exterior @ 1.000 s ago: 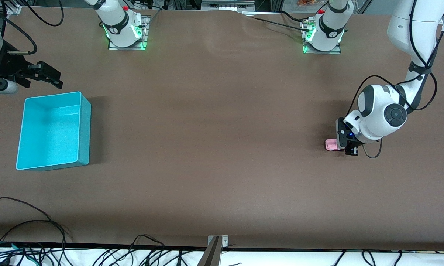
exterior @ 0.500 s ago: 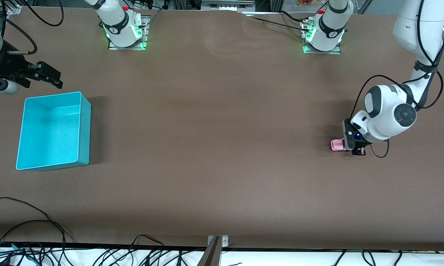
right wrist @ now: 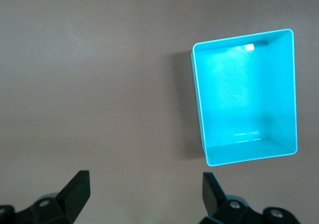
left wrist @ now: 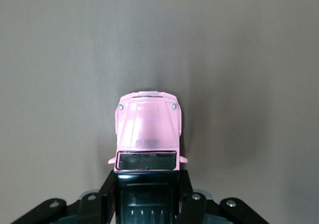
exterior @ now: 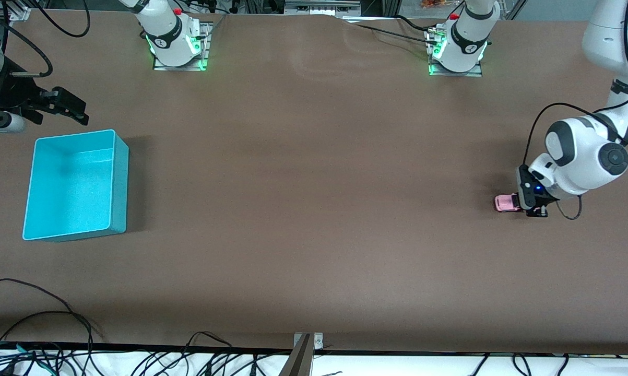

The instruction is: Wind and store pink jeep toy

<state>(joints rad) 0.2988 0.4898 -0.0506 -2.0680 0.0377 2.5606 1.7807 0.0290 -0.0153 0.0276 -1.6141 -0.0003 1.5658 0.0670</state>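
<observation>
The pink jeep toy (exterior: pixel 506 202) sits on the brown table at the left arm's end, its wheels on the surface. My left gripper (exterior: pixel 528 201) is shut on its black rear roof section. In the left wrist view the jeep (left wrist: pixel 147 129) shows pink hood forward, with the fingers (left wrist: pixel 109 194) clamped on both sides of the black rear. My right gripper (exterior: pixel 66 107) is open and empty, waiting above the table beside the teal bin (exterior: pixel 120 172); its fingertips (right wrist: pixel 75 189) are spread wide in the right wrist view.
The teal bin (right wrist: pixel 291 92) is empty, at the right arm's end of the table. Both arm bases (exterior: pixel 175 39) stand along the table's edge farthest from the front camera. Cables (exterior: pixel 42 318) lie along the edge nearest it.
My left gripper has dragged the pink jeep along the table toward the left arm's end. The right arm has not moved.
</observation>
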